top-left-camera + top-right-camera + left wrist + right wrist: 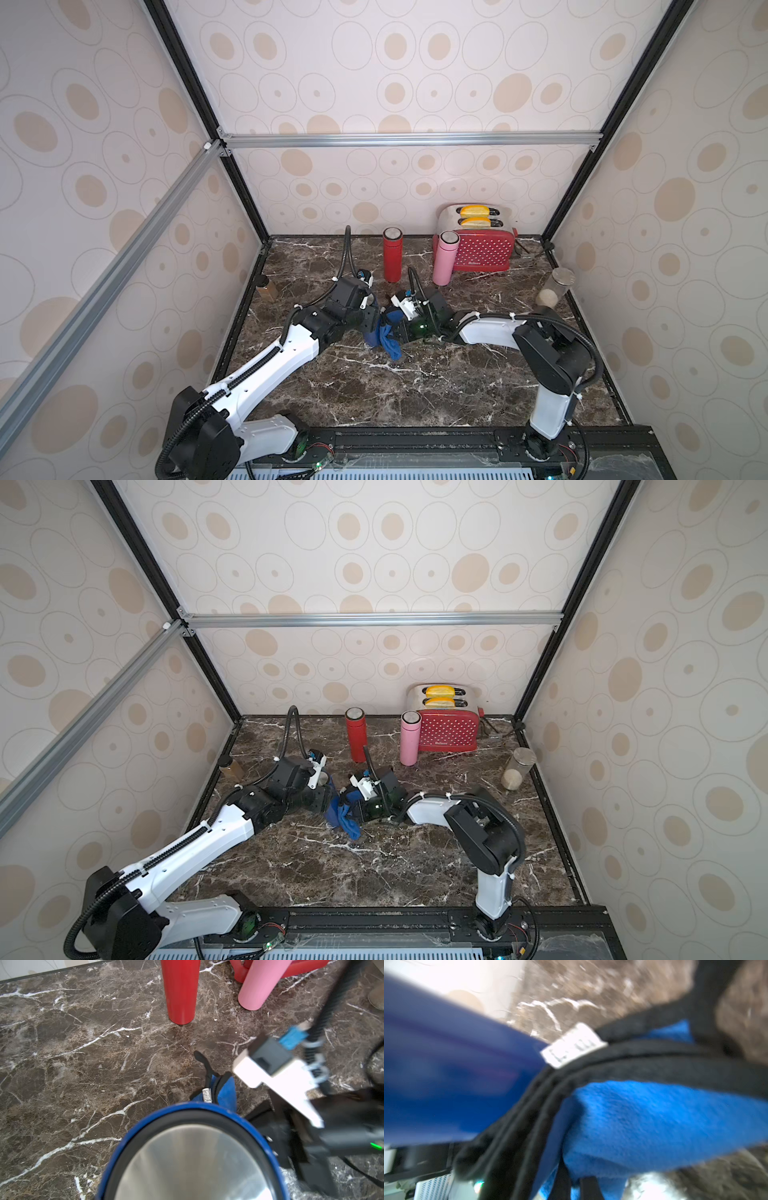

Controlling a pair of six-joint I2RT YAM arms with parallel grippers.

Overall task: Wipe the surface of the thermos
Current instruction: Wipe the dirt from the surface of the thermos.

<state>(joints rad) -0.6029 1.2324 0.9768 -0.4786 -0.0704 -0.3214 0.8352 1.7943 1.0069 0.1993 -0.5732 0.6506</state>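
Left jaws clasp a glossy blue thermos as right jaws pinch fuzzy, black-edged cloth against it.

high stereo pair looking down, wrist views close-up

thermos: dark blue, silver top | cloth: blue, black-edged, against it
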